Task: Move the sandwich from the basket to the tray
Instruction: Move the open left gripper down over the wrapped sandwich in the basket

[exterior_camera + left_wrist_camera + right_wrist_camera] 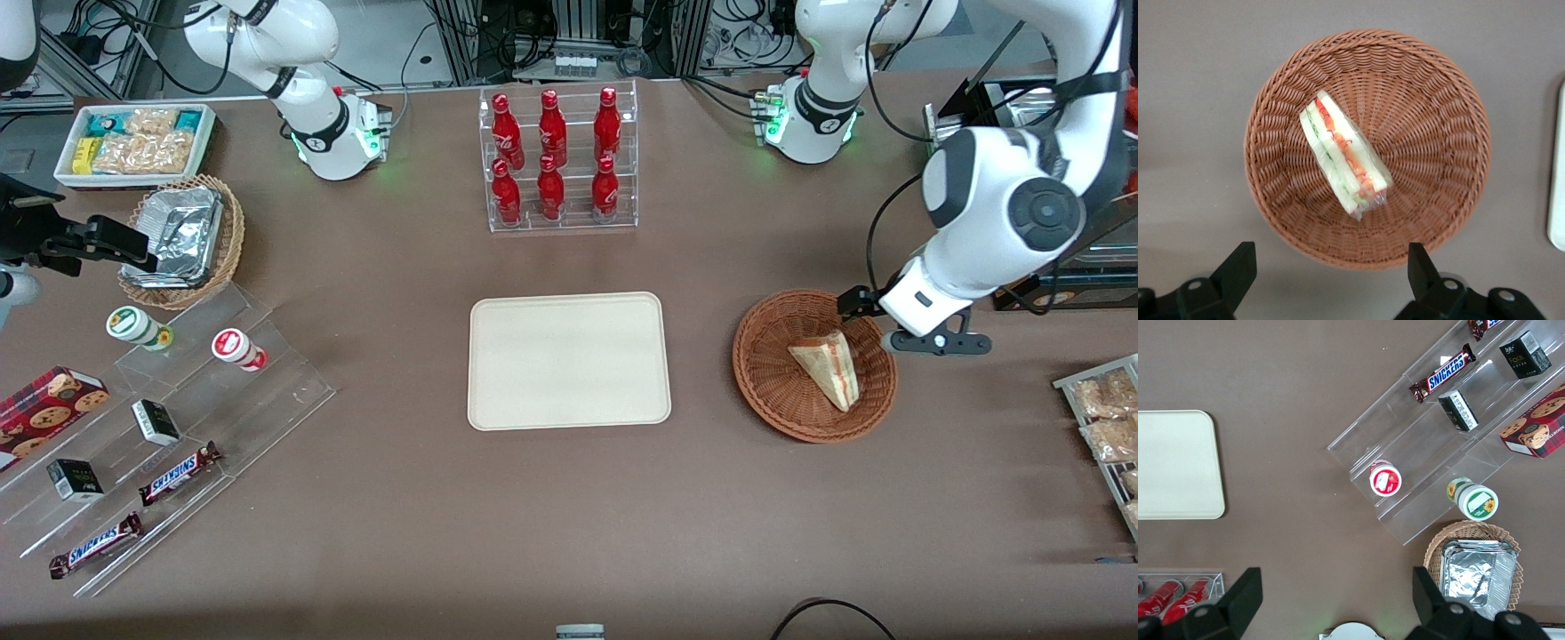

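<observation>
The sandwich [827,366], a plastic-wrapped wedge with red and orange filling, lies in the round reddish-brown basket [772,373] toward the working arm's end of the table. The cream-white tray [569,360] lies flat beside the basket at the table's middle, with nothing on it. My left gripper [876,316] hangs above the basket's rim, on the side farther from the front camera. In the left wrist view the gripper [1330,257] is open and holds nothing, its fingers [1238,267] spread wide above the table just outside the basket [1438,133], with the sandwich [1345,160] below and the tray's edge [1558,180] beside it.
A clear rack of red bottles [558,160] stands farther from the front camera than the tray. Toward the parked arm's end are a white bin of snacks [133,142], a tan wicker basket with foil containers [182,240] and clear steps with candy bars [178,471]. Snack packets [1102,427] lie at the working arm's end.
</observation>
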Motion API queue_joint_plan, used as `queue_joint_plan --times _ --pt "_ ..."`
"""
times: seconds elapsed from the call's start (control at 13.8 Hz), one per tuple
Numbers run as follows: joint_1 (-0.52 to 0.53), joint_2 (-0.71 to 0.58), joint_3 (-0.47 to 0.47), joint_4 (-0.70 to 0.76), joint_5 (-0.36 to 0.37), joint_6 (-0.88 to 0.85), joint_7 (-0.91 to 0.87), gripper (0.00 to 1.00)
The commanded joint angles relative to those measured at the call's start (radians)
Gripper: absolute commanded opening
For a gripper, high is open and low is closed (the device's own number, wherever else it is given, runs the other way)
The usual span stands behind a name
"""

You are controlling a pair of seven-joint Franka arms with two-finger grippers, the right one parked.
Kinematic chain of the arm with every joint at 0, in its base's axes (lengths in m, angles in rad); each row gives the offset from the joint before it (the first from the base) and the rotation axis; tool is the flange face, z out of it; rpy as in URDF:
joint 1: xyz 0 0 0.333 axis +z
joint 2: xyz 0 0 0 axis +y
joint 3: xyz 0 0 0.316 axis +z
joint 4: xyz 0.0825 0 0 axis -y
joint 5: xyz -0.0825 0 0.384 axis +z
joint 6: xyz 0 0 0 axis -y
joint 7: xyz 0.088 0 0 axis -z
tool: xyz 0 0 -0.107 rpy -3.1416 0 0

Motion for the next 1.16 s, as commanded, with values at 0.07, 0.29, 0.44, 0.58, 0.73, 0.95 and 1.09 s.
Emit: queue_joint_plan --times 0.07,0.29,0.44,0.58,0.73,0.95,1.09 --pt "-0.01 -0.016 0.002 -0.061 0.002 0.092 -0.191 1.0" --pt "-0.023 -0.005 0.002 -0.13 0.002 0.229 -0.43 1.0" --pt "-0.024 0.006 0.001 -0.173 0.002 0.314 -0.541 1.0" --pt "-0.025 0.041 0.001 -0.17 0.001 0.339 -0.644 1.0" --pt "-0.034 0.079 -0.001 -0.167 0.002 0.382 -0.755 1.0" --pt "-0.044 0.127 0.001 -0.155 0.004 0.392 -0.758 1.0" --pt "-0.044 0.158 -0.001 -0.155 0.004 0.411 -0.758 1.0"
